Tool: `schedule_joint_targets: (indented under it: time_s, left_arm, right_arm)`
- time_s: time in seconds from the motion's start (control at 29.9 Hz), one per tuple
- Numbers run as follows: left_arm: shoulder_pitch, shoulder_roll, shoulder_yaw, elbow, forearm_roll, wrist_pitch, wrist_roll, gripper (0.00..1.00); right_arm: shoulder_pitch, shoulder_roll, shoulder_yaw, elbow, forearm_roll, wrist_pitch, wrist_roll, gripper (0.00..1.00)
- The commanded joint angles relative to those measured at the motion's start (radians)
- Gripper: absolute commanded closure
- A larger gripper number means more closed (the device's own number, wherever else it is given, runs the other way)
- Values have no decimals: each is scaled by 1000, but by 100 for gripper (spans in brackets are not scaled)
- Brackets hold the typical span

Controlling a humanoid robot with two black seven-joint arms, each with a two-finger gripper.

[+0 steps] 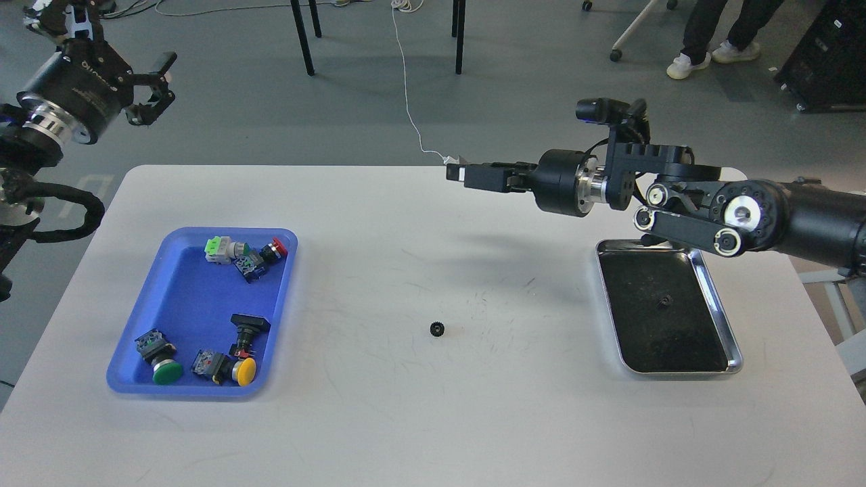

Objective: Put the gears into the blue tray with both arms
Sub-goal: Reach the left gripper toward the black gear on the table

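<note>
The left gripper (154, 88) hung open and empty, far left. Whether the right gripper (457, 172) was closed could not be told. One gear (437, 329) lay mid-table, another (664, 302) in the steel tray (717, 297); the blue tray (183, 297) held switches (237, 251).

Bench (419, 419): matt white laminate, finely scuffed right of the blue tray (177, 308). Blue tray: smooth, semi-gloss plastic. Steel tray (736, 352), far right of the blue tray: polished, mirror-bright rim; dark matt floor, possibly a rubber liner. Gear (437, 329), between both trays: matt black, material indeterminate.
</note>
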Motion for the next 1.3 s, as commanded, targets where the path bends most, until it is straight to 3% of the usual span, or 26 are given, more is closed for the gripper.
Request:
schedule_joint_targets:
  time_s: [0.0, 0.13, 0.23, 0.4, 0.6, 0.67, 0.84, 0.94, 1.07, 1.2, 1.27]
  left_arm:
    - [-6, 6, 1, -134, 233, 18, -1, 2]
    - [5, 1, 3, -322, 587, 32, -1, 2]
    - [5, -35, 3, -390, 855, 24, -1, 2]
    - [-4, -192, 29, -399, 1224, 26, -1, 2]
    - [5, -306, 139, -421, 1538, 38, -1, 6]
    - [-3, -325, 203, -409, 1659, 56, -1, 6]
    - [2, -433, 352, -377, 1896, 202, 8, 7]
    - [5, -476, 408, -363, 1908, 208, 14, 7]
    - [-1, -555, 474, -266, 2008, 222, 25, 11]
    - [10, -632, 492, -164, 2119, 332, 23, 13]
    - [23, -657, 503, -113, 2119, 348, 23, 13]
  right_arm:
    - [-107, -121, 240, 29, 1, 18, 0, 4]
    - [-260, -192, 451, 37, 66, 107, 0, 3]
    - [-357, -221, 561, 38, 161, 155, 0, 2]
    - [-490, -282, 686, 69, 409, 228, 0, 2]
    - [-639, -379, 761, 129, 684, 406, 0, 2]
    - [-688, -390, 788, 124, 759, 439, 0, 2]
    - [-817, -398, 876, 123, 906, 450, 0, 1]
    - [-869, -396, 905, 123, 917, 450, 0, 1]
    - [-917, -390, 940, 124, 925, 450, 0, 1]
    - [-957, -392, 948, 114, 925, 450, 0, 1]
    - [-961, -393, 951, 106, 925, 450, 0, 1]
